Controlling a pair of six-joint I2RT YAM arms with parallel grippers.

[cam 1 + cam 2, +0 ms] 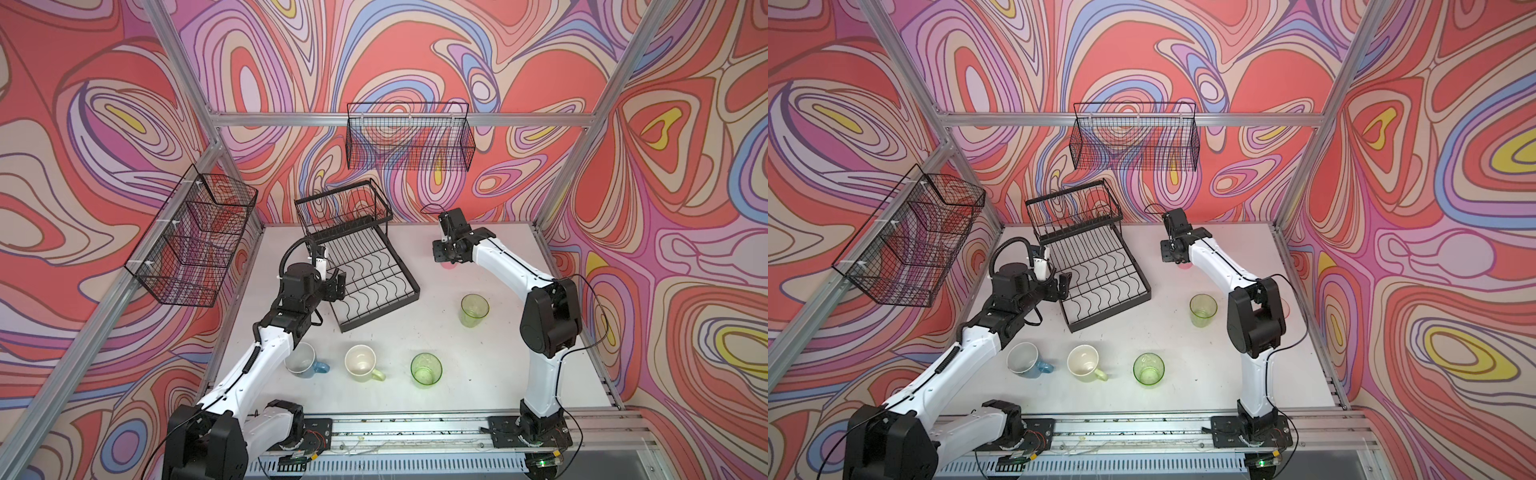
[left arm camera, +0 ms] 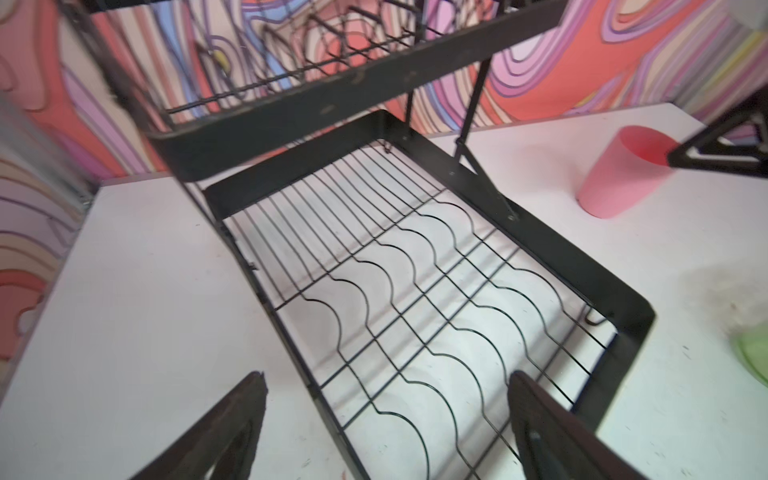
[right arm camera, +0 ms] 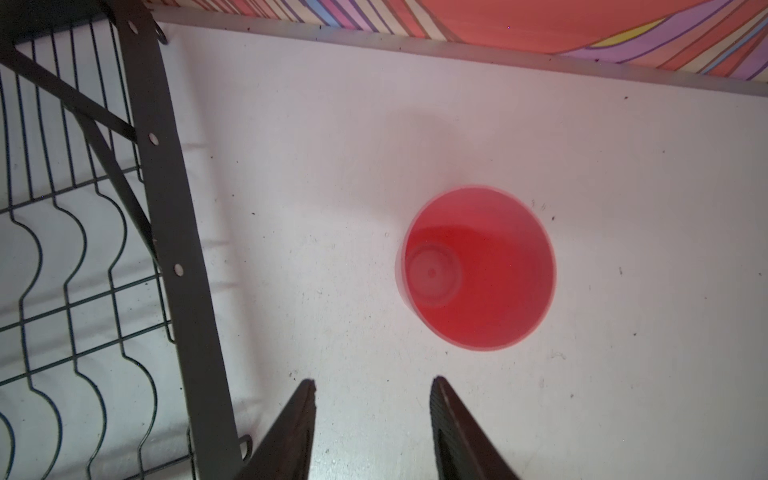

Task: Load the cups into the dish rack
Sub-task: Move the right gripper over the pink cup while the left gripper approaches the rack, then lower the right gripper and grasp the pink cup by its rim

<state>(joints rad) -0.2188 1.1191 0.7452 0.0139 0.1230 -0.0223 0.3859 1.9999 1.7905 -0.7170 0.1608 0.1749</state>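
upper centre in both top views, our right tool (image 3: 372, 384) hovers part-open, empty, above the pink tumbler (image 3: 478, 270) on the desk (image 3: 332, 166); closing off-centre, we'd tip it. left tool (image 2: 386, 376) gapes wide over the dish rack (image 2: 582, 270).

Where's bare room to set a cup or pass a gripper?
The rack has a bare lower tray; left gripper hangs at its left edge. Open table between rack and far green tumbler, and back-right corner. Crowded: front row, blue mug, yellow mug, near green tumbler; pink cup by right gripper.
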